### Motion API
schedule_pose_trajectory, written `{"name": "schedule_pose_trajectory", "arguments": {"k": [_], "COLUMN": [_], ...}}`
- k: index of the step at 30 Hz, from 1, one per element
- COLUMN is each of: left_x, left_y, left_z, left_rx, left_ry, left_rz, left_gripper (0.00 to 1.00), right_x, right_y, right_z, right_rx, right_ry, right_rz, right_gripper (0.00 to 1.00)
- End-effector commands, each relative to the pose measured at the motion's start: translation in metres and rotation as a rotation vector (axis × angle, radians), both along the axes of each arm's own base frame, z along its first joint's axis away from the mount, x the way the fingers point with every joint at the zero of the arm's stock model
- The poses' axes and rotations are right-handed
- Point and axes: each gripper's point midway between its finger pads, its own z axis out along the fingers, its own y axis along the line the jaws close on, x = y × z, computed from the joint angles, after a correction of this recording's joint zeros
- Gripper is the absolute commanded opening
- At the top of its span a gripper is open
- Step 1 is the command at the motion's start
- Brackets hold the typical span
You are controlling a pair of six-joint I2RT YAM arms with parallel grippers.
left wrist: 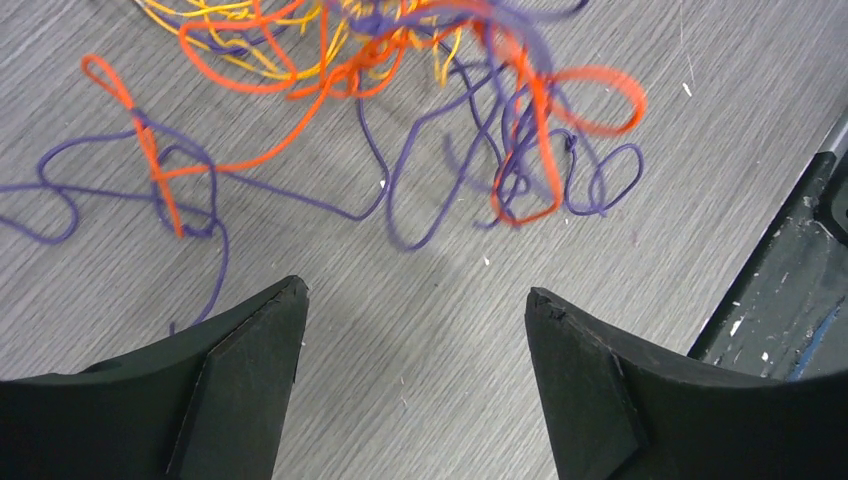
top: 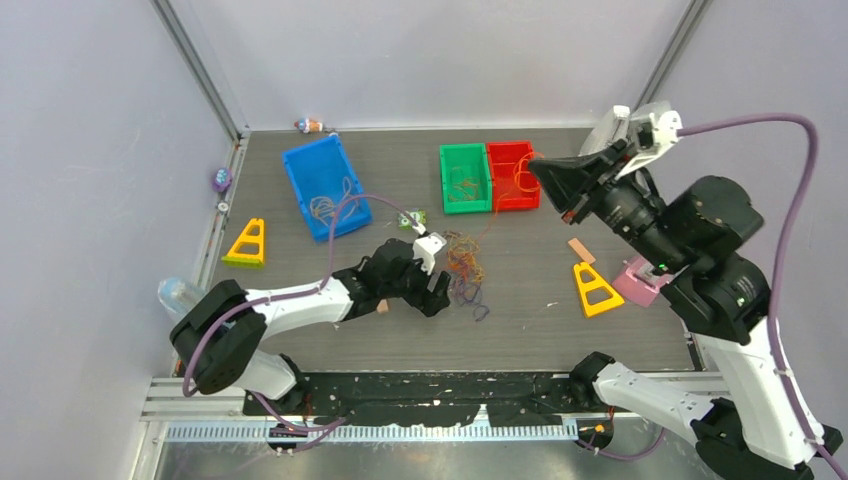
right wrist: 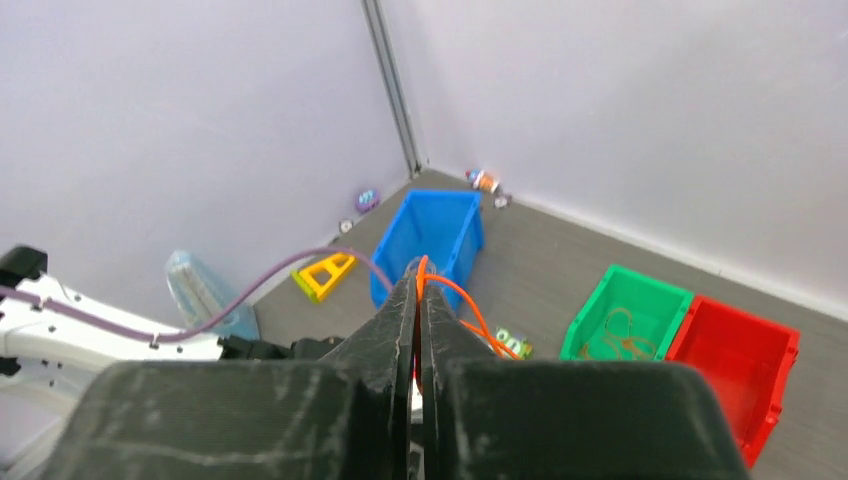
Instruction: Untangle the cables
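— Grey tabletop (top: 560, 320): progress?
— Partial. A few strands are binned; most cables (top: 465, 268) lie tangled, nearer than the red bin (top: 512, 206).
— Jaws?
— Left gripper (left wrist: 415, 330): wide, empty. Right gripper (right wrist: 418, 285): pinching one orange cable (right wrist: 462, 294), up by that bin.

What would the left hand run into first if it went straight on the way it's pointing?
Most likely the purple cable loops lying just ahead of the open left hand. It points downward, so the bare table may come first; depth is unclear.
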Motion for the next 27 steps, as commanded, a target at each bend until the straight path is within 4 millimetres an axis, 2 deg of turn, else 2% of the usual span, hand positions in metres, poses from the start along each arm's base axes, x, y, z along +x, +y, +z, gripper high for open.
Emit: {"name": "schedule_pose_trajectory", "arguments": {"k": [1,4,8,13,16,22,25,27], "left_x": [0.004,0.016,0.028,0.019,0.013,-0.008,-0.005,0.008], "left_y": [-0.005,-0.004,-0.006,-0.016,-0.04,-0.095,-0.113,-0.116], "left_z": [0.029,0.036,0.064,0.115,0.138,0.133,0.108,0.078], "left_rx": [-0.096,-0.08,-0.137,-0.288,-0.332,-0.343,-0.31,-0.232], "left_ry": [-0.085,-0.108,-0.184,-0.323,-0.365,-0.296,-0.241,-0.173], "left_rz": [0.007,0.058,0.095,0.053,-0.025,-0.192,-0.183,-0.111], "left_gripper": [0.82,0.82,0.83,0.84,0.86,0.84,0.84,0.82], "right_x": [-0.006,-0.006,-0.001,0.002,0.004,0.004,0.003,0.001], "right_y": [-0.015,-0.016,-0.014,-0.012,-0.01,-0.01,-0.01,-0.011], "right_z": [0.055,0.066,0.064,0.056,0.052,0.053,0.058,0.064], "right_rx": [0.116,0.126,0.122,0.124,0.125,0.135,0.152,0.167], "right_ry": [-0.125,-0.145,-0.137,-0.122,-0.109,-0.106,-0.107,-0.112], "right_rz": [-0.05,-0.055,-0.065,-0.064,-0.062,-0.058,-0.057,-0.055], "right_gripper": [0.05,0.05,0.05,0.05,0.05,0.05,0.05,0.05]}}
